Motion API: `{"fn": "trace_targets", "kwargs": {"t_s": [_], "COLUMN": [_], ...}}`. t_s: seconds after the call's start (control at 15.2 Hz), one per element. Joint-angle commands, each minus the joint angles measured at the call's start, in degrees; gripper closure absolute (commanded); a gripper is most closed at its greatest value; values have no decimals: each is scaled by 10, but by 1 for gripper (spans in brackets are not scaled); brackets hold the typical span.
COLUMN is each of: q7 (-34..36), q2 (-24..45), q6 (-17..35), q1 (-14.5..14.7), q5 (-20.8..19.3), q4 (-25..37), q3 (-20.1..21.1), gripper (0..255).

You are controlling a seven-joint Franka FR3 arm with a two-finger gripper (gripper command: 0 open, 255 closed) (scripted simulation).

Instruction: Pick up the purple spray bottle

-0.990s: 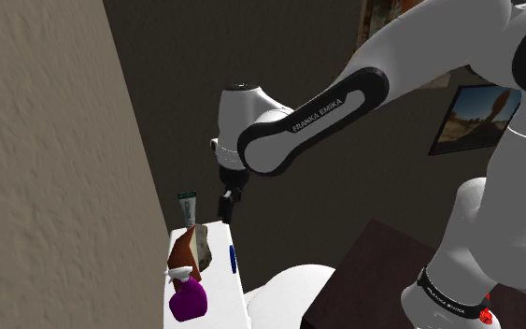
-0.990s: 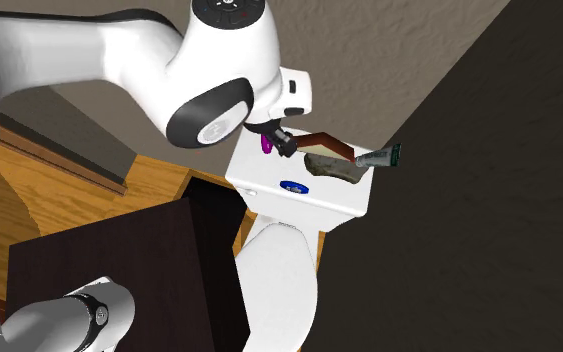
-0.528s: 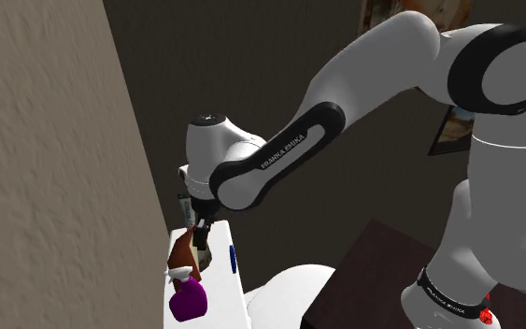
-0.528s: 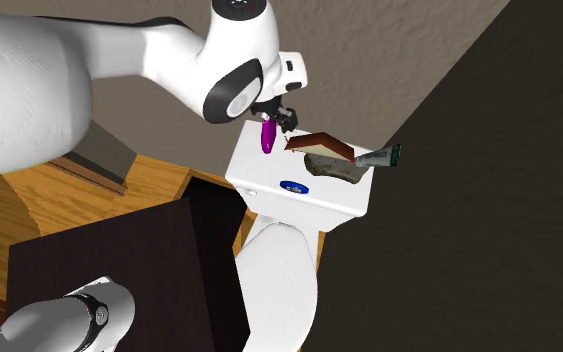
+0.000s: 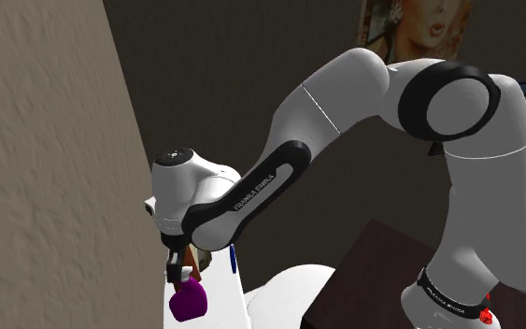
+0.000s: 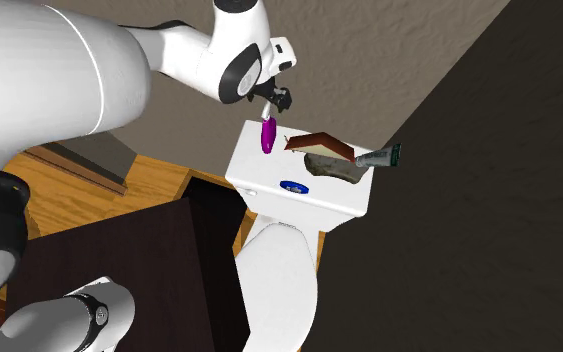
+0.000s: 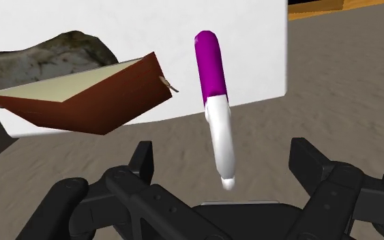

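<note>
The purple spray bottle (image 5: 188, 301) with a white spray head stands on the white toilet tank lid (image 6: 265, 178), at the end farthest from the wall corner. In the second exterior view the bottle (image 6: 267, 137) is just below my black gripper (image 6: 280, 98). In the wrist view the bottle's purple body (image 7: 209, 65) points away from the hand. Its white head (image 7: 222, 143) lies in the gap between my fingers (image 7: 141, 160), which stand wide apart and do not touch it. The gripper (image 7: 224, 160) is open. In the shoulder view the gripper (image 5: 174, 271) sits right above the bottle's head.
A brown book (image 6: 319, 143) leans on a grey rock (image 6: 331, 168) beside the bottle, with a grey tube (image 6: 379, 157) beyond them. A blue button (image 6: 293, 186) sits on the lid. A beige wall (image 5: 55, 187) is close behind; a dark cabinet (image 6: 129, 270) flanks the toilet bowl (image 6: 279, 280).
The arm has swung along the tank lid, from over the book and tube to over the spray bottle, and has dropped lower. The bottle and the other things have not moved.
</note>
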Motion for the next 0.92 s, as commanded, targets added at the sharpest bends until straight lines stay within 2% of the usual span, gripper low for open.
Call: {"fn": "trace_targets", "kwargs": {"t_s": [0.0,0.53,0.59,0.86], "q7": [0,6,6,6], "q2": [16,46,46,46], "q6": [9,38,38,39], "q1": [4,10,10,10], "q5": [-6,-16,-16,-16], "q4": [8,7,8,8], "q3": [-2,-10,-10,-10], "gripper": [0,0,255,255]}}
